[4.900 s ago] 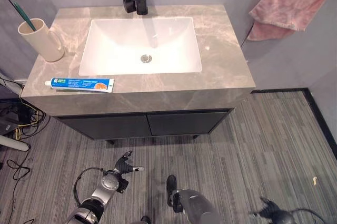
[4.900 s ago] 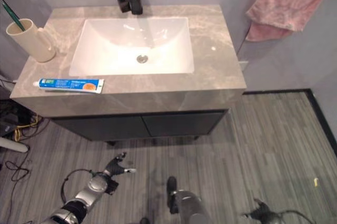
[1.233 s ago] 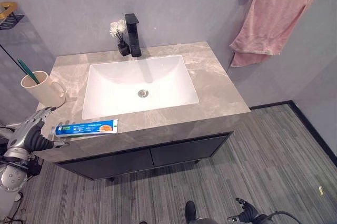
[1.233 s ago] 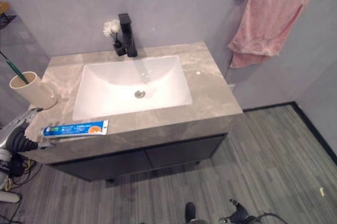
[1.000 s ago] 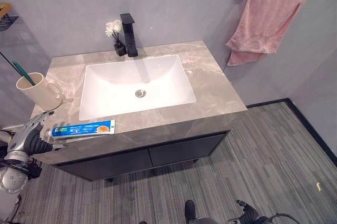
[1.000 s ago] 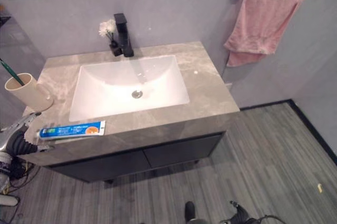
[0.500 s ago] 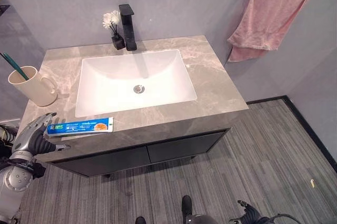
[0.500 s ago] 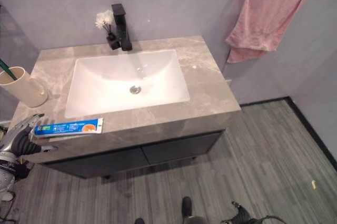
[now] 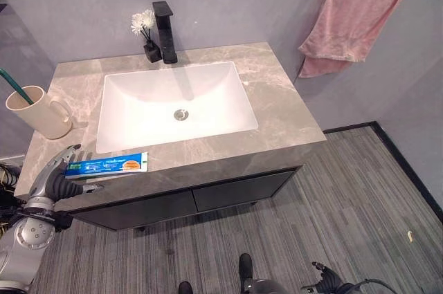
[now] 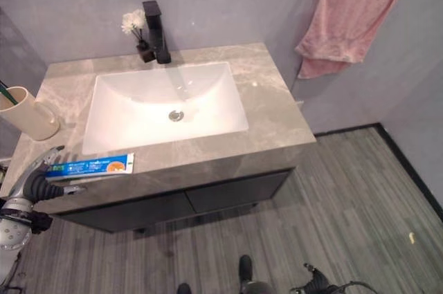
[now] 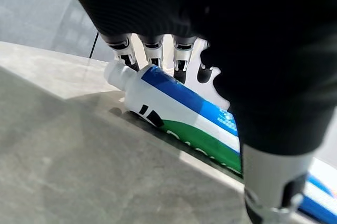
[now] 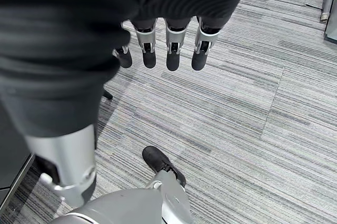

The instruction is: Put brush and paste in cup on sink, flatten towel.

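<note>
At the counter's (image 9: 277,111) front-left edge, left hand (image 9: 55,178) straddles blue-green paste (image 9: 107,164).

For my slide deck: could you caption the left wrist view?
Left hand reaching over the capped end of the toothpaste tube lying on the marble counter.

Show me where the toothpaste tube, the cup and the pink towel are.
toothpaste tube (image 9: 107,164), left eye view, middle of the blue tube.
cup (image 9: 31,111), left eye view, cream side wall.
pink towel (image 9: 353,14), left eye view, middle of the hanging cloth.
</note>
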{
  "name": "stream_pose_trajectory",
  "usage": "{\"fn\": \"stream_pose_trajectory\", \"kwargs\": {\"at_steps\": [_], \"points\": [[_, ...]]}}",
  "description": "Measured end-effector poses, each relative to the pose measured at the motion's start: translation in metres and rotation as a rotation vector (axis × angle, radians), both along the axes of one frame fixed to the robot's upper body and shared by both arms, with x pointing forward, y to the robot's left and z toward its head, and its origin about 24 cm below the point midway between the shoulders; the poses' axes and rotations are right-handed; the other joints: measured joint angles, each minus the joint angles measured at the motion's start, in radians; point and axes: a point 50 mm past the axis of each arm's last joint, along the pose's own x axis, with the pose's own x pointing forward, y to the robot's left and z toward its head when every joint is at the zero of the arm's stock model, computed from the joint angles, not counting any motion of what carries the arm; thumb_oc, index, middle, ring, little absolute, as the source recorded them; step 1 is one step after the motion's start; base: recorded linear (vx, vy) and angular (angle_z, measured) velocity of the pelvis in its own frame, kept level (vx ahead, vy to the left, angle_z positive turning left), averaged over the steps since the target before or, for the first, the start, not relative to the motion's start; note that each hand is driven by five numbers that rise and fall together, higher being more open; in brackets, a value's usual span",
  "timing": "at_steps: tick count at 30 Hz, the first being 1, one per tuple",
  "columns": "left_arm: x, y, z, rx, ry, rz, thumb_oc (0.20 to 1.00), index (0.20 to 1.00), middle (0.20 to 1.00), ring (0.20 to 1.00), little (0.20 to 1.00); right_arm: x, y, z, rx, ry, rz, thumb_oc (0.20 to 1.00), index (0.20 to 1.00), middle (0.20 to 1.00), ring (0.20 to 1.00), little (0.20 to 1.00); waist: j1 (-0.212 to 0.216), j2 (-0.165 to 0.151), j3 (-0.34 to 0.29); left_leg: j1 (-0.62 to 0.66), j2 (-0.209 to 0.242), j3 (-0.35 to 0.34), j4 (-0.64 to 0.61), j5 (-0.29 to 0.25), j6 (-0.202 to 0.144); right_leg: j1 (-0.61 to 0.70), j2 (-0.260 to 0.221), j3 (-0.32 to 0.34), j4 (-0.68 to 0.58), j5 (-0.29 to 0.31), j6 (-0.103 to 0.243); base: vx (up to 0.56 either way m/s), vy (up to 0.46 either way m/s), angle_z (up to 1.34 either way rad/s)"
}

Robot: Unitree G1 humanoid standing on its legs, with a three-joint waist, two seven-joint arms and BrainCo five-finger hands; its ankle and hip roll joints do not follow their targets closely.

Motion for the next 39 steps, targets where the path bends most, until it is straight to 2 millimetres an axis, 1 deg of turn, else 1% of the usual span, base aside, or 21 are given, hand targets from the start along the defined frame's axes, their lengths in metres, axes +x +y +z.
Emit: {"fn": "stream_pose_trajectory", "kwargs": {"at_steps": [4, 6, 7, 10, 12, 15, 18, 19, 21, 23, 24, 26, 30, 33, 35, 39], "points": [[0.000, 0.000, 0.000, -0.001, 0.000, 0.000, 1.000, 1.000, 1.000, 1.000, 1.000, 0.001, 0.001, 0.001, 0.002, -0.007, 0.006, 1.000, 1.000, 1.000, 1.000, 1.000, -0.001, -0.001, -0.001, 0.008, 0.002, 0.006, -0.001, -0.002, 0.000, 0.003, 0.004, 0.009, -0.003, 0.002, 0.000, 0.00, -0.001, -0.06], [0.000, 0.000, 0.000, -0.002, 0.001, 0.000, 0.900, 0.900, 0.900, 0.900, 0.900, 0.000, 0.001, 0.000, 0.002, -0.003, 0.006, 1.000, 1.000, 1.000, 1.000, 1.000, -0.001, -0.003, -0.002, 0.008, 0.003, 0.006, -0.001, -0.002, -0.001, 0.003, 0.005, 0.010, -0.003, 0.002, 0.000, 0.00, 0.000, 0.00], [0.000, 0.000, 0.000, -0.002, 0.001, 0.000, 0.837, 0.837, 0.837, 0.837, 0.837, 0.000, 0.001, 0.000, 0.002, -0.002, 0.006, 1.000, 1.000, 1.000, 1.000, 1.000, -0.001, -0.005, -0.003, 0.008, 0.004, 0.005, -0.001, -0.002, -0.001, 0.003, 0.006, 0.010, -0.003, 0.002, -0.001, 0.00, 0.000, 0.00], [0.001, 0.000, 0.001, -0.007, -0.005, 0.002, 0.564, 0.564, 0.564, 0.564, 0.564, 0.001, 0.001, 0.001, 0.000, -0.004, 0.011, 1.000, 1.000, 1.000, 1.000, 1.000, 0.000, -0.007, -0.005, 0.008, 0.004, 0.005, -0.001, -0.002, 0.000, 0.002, 0.006, 0.009, -0.003, 0.003, -0.001, 0.00, 0.000, 0.00], [0.003, 0.000, 0.003, -0.006, -0.015, 0.004, 0.467, 0.467, 0.467, 0.467, 0.467, 0.001, 0.001, 0.001, 0.001, -0.003, 0.012, 1.000, 1.000, 1.000, 1.000, 1.000, 0.000, -0.010, -0.006, 0.007, 0.004, 0.005, -0.001, -0.001, 0.000, 0.002, 0.006, 0.009, -0.002, 0.003, -0.001, 0.00, 0.000, 0.00], [0.005, 0.000, 0.005, -0.005, -0.023, 0.002, 0.357, 0.357, 0.357, 0.357, 0.357, 0.001, 0.001, 0.001, 0.001, -0.004, 0.012, 1.000, 1.000, 1.000, 1.000, 1.000, 0.000, -0.013, -0.010, 0.005, 0.004, 0.006, -0.001, -0.001, -0.001, 0.000, 0.006, 0.010, 0.000, 0.003, -0.001, 0.00, 0.000, 0.00], [0.004, 0.000, 0.002, 0.003, -0.006, 0.003, 0.338, 0.338, 0.338, 0.338, 0.338, 0.001, 0.001, 0.001, 0.000, -0.003, 0.012, 1.000, 1.000, 1.000, 1.000, 1.000, -0.001, -0.015, -0.012, 0.002, 0.004, 0.006, -0.001, -0.001, 0.000, -0.004, 0.006, 0.010, 0.000, 0.003, -0.002, 0.00, 0.000, 0.00], [0.004, 0.000, 0.002, 0.003, -0.006, 0.002, 0.294, 0.294, 0.294, 0.294, 0.294, 0.001, 0.001, 0.001, 0.000, -0.002, 0.011, 1.000, 1.000, 1.000, 1.000, 1.000, -0.001, -0.015, -0.012, 0.001, 0.004, 0.006, -0.001, -0.002, -0.001, -0.004, 0.006, 0.010, 0.000, 0.003, -0.002, 0.00, 0.000, 0.00], [0.004, 0.000, 0.001, 0.017, 0.003, 0.003, 0.260, 0.260, 0.260, 0.260, 0.260, 0.001, 0.001, 0.001, 0.000, -0.005, 0.012, 1.000, 1.000, 1.000, 1.000, 1.000, -0.001, -0.015, -0.012, 0.000, 0.004, 0.006, -0.001, -0.002, -0.001, -0.005, 0.006, 0.010, -0.001, 0.003, -0.002, 0.00, 0.000, 0.00], [0.004, -0.001, 0.000, 0.038, 0.012, -0.003, 0.200, 0.200, 0.200, 0.200, 0.200, 0.001, 0.001, 0.000, -0.001, -0.002, 0.011, 1.000, 1.000, 1.000, 1.000, 1.000, -0.002, -0.018, -0.014, -0.007, 0.004, 0.005, -0.001, -0.001, -0.001, -0.011, 0.006, 0.010, 0.000, 0.004, -0.002, 0.00, 0.000, 0.00], [0.006, -0.002, -0.005, 0.033, 0.018, -0.005, 0.200, 0.200, 0.200, 0.200, 0.200, -0.001, 0.000, 0.000, -0.003, 0.005, 0.008, 1.000, 1.000, 1.000, 1.000, 1.000, -0.001, -0.017, -0.018, -0.008, 0.004, 0.005, 0.000, -0.001, -0.001, -0.012, 0.006, 0.009, 0.001, 0.004, -0.003, 0.00, 0.000, 0.00], [0.008, -0.003, -0.007, 0.033, 0.016, -0.005, 0.200, 0.200, 0.200, 0.200, 0.200, 0.000, 0.000, 0.000, -0.003, 0.003, 0.010, 1.000, 1.000, 1.000, 1.000, 1.000, -0.001, -0.017, -0.024, -0.007, 0.004, 0.006, 0.001, -0.001, -0.001, -0.012, 0.006, 0.009, 0.001, 0.010, -0.010, 0.00, 0.000, 0.00], [0.010, -0.006, -0.011, 0.028, 0.022, -0.009, 0.200, 0.200, 0.200, 0.200, 0.200, -0.002, -0.001, -0.001, -0.007, 0.012, 0.005, 1.000, 1.000, 1.000, 1.000, 1.000, 0.000, -0.017, -0.027, 0.002, 0.004, 0.006, 0.000, -0.001, -0.001, -0.003, 0.006, 0.009, 0.000, 0.010, -0.011, 0.00, 0.000, 0.00], [0.009, -0.009, -0.017, 0.018, 0.036, -0.009, 0.200, 0.200, 0.200, 0.200, 0.200, -0.006, -0.003, -0.002, -0.014, 0.029, -0.003, 1.000, 1.000, 1.000, 1.000, 1.000, 0.000, -0.010, -0.035, 0.008, 0.004, 0.005, -0.001, -0.002, 0.000, 0.003, 0.005, 0.010, -0.006, 0.007, -0.007, 0.01, 0.000, 0.00], [0.009, -0.010, -0.018, 0.038, 0.045, -0.015, 0.200, 0.200, 0.200, 0.200, 0.200, -0.008, -0.004, -0.003, -0.016, 0.037, -0.006, 1.000, 1.000, 1.000, 1.000, 1.000, 0.000, -0.007, -0.040, 0.009, 0.004, 0.004, -0.001, -0.001, 0.000, 0.004, 0.006, 0.009, -0.007, 0.005, -0.004, 0.00, 0.000, 0.00], [0.008, -0.012, -0.020, 0.047, 0.053, -0.021, 0.200, 0.200, 0.200, 0.200, 0.200, -0.007, -0.004, -0.003, -0.018, 0.032, -0.008, 1.000, 1.000, 1.000, 1.000, 1.000, 0.000, -0.005, -0.041, 0.012, 0.004, 0.002, -0.002, 0.000, -0.001, 0.009, 0.006, 0.008, -0.007, 0.007, -0.007, 0.00, -0.002, 0.01]]}}
